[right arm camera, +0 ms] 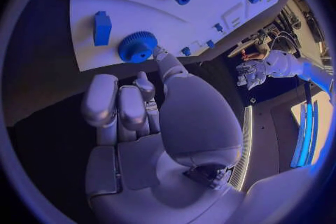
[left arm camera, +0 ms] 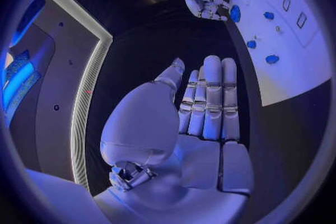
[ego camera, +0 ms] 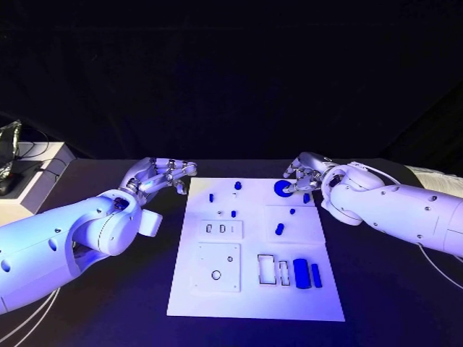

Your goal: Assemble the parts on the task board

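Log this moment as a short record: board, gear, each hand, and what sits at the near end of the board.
board: white task board lying flat on the black table
gear: blue gear at the board's far right corner
right hand: right hand at the gear, fingertips just short of it; not gripping it
left hand: left hand off the board's far left edge, fingers apart, holding nothing
near end: blue block beside rectangular slots

White task board (ego camera: 255,289), blue parts (ego camera: 302,273), black table (ego camera: 127,303), silver hands.
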Motion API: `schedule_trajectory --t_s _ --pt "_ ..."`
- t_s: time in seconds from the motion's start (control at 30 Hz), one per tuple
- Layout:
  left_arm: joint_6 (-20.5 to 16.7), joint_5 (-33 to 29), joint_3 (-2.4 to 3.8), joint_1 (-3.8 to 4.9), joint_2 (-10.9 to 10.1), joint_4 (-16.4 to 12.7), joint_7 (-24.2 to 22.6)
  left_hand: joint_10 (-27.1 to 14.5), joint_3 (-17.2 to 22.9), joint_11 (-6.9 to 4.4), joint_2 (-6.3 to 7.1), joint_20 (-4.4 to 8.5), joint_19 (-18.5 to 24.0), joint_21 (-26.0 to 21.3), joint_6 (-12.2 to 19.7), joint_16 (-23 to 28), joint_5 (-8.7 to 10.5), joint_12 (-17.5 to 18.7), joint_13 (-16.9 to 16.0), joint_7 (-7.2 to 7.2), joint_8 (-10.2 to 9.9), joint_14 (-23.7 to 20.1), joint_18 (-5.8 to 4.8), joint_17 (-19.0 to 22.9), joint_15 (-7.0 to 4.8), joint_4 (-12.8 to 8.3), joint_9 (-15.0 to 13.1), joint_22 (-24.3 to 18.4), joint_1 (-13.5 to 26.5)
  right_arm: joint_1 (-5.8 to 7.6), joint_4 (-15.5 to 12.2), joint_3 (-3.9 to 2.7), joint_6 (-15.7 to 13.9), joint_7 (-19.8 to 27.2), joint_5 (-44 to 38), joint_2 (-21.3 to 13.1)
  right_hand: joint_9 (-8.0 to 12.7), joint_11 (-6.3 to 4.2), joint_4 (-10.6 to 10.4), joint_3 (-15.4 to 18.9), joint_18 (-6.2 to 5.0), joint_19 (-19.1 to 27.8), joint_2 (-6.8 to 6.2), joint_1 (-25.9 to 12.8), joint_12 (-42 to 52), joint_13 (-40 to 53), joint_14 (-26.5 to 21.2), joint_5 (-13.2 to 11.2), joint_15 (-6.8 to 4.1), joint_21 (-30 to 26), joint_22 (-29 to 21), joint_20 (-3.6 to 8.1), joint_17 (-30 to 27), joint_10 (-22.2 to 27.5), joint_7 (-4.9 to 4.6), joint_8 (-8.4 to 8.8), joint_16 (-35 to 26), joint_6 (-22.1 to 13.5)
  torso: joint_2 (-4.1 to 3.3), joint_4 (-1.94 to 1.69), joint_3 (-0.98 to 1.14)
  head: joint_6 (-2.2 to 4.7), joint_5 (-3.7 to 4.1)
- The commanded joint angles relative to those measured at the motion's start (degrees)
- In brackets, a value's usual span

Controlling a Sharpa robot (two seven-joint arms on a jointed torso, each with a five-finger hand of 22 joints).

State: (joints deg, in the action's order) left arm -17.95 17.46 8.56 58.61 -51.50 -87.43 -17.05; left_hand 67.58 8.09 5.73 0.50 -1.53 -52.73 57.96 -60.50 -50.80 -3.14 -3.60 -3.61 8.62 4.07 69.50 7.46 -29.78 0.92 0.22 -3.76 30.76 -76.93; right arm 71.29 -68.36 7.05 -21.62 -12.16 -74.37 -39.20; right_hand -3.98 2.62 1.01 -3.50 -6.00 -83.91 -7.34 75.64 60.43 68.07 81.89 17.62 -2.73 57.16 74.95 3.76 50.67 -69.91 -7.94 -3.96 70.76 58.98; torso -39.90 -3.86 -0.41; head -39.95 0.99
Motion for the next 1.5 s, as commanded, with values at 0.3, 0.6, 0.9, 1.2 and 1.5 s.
schedule_trajectory --t_s 0.3,0.6,0.9,1.2,1.5 --pt "1.6 0.1 0.05 0.0 -0.12 0.09 0.02 -0.28 0.17 -0.19 -0.48 0.05 0.31 0.31 0.31 -0.31 0.14 -0.08 0.04 -0.09 -0.27 -0.35 0.49 0.07 0.07 -0.24 -0.03 -0.06 0.02 -0.13 1.81 -0.02 2.24 -1.38 0.16 0.85 -0.06 -0.64 -0.73 -0.24 0.12 -3.43 -0.79 -0.03 2.34 2.44 0.32 0.76 0.36 2.52 8.1 -0.66 2.52 -2.02 -0.56 -0.01 1.04 -1.02 -0.22 -0.14 0.07 -0.61 -0.12" --pt "1.64 0.11 0.05 0.0 -0.12 0.11 0.32 -0.27 0.28 -0.17 -0.58 0.05 0.33 0.34 0.31 -0.34 0.14 -0.08 0.04 -0.04 -0.27 -0.35 0.48 0.11 0.08 -0.2 -0.03 -0.08 0.15 -0.43 2.78 -0.02 3.21 -1.14 -1.15 2.0 -0.06 -0.67 -0.83 -0.25 0.16 -3.4 -0.81 -0.22 2.52 2.71 0.35 0.99 0.36 2.99 8.18 -0.68 2.98 -2.21 -0.49 -0.04 1.17 -0.78 -0.29 -0.23 0.15 -0.95 -0.21" --pt "1.53 0.13 0.05 0.01 -0.21 0.15 0.58 -0.37 0.54 -0.15 -0.7 0.07 0.33 0.4 0.36 -0.39 0.14 -0.06 0.05 0.01 -0.28 -0.35 0.49 0.15 0.08 -0.34 -0.03 -0.09 -0.03 -0.67 3.68 -0.02 4.76 -1.41 -1.07 2.62 -0.07 -0.71 -0.98 -0.51 0.22 -3.34 -0.16 -0.48 2.77 3.07 0.39 2.1 0.34 3.49 8.25 -0.68 3.43 -2.35 -0.43 -0.09 1.26 -0.39 -0.27 -0.21 0.04 -1.12 -0.28" --pt "1.47 0.15 0.05 0.01 -0.3 0.12 0.82 -0.48 1.8 -0.11 -0.82 0.05 0.44 0.6 0.45 -0.49 0.12 -0.06 0.06 0.11 -0.29 -0.41 0.55 0.25 0.1 -0.65 -0.03 -0.08 -0.08 -0.69 4.24 -0.02 6.26 -2.28 -0.67 2.61 0.02 -0.84 0.03 -1.05 0.28 -3.28 2.65 -2.98 3.62 4.15 0.47 4.52 0.24 4.06 8.29 -0.58 4.11 -2.93 -0.35 0.06 1.29 0.07 -0.27 -0.19 0.11 -1.27 -0.24" --pt "1.49 0.18 0.05 0.01 -0.41 0.12 0.83 -0.49 2.71 -0.11 -0.5 0.02 0.53 0.77 0.47 -0.58 0.12 -0.07 0.06 0.1 -0.27 -0.43 0.58 0.34 0.1 -0.77 -0.03 -0.11 0.26 -0.69 4.11 -0.02 6.47 -2.32 -0.64 2.42 0.06 -0.68 0.26 -0.81 0.33 -3.23 1.59 -3.07 3.28 4.01 0.5 4.49 0.36 4.29 8.34 -0.65 4.4 -2.6 -0.52 0.14 1.36 -0.56 -0.36 -0.16 0.17 -1.29 -0.13"
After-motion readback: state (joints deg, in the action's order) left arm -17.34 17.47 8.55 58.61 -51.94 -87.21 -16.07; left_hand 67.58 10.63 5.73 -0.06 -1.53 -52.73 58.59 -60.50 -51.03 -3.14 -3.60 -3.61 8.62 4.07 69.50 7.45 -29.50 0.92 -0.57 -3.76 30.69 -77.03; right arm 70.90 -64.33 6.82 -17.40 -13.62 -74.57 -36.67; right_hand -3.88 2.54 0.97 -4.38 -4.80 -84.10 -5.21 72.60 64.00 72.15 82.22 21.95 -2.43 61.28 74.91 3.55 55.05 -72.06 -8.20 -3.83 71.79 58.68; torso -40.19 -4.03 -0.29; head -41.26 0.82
